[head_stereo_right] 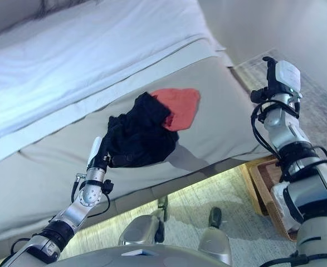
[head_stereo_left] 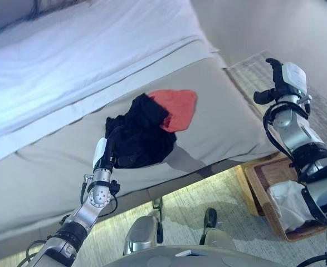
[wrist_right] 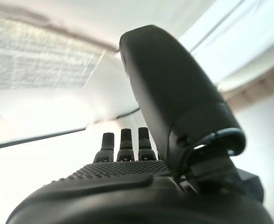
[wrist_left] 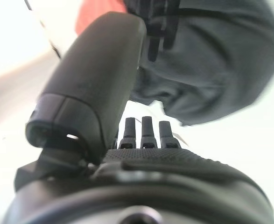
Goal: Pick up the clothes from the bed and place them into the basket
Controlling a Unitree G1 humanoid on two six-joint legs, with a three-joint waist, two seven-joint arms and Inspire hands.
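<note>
A black garment (head_stereo_left: 141,133) lies bunched on the beige sheet (head_stereo_left: 52,172) of the bed, near its front edge. A red garment (head_stereo_left: 177,108) lies just behind it, partly under it. My left hand (head_stereo_left: 108,153) is at the black garment's near left edge, fingers straight and open; the dark cloth (wrist_left: 211,70) shows just past the fingertips (wrist_left: 146,133) in the left wrist view. My right hand (head_stereo_left: 280,83) is raised beside the bed's right corner, open and empty, fingers (wrist_right: 127,142) straight.
A brown basket (head_stereo_left: 263,192) stands on the patterned rug (head_stereo_left: 219,189) at the lower right, beside the bed, with white cloth (head_stereo_left: 288,203) in it. A white duvet (head_stereo_left: 85,50) covers the far part of the bed.
</note>
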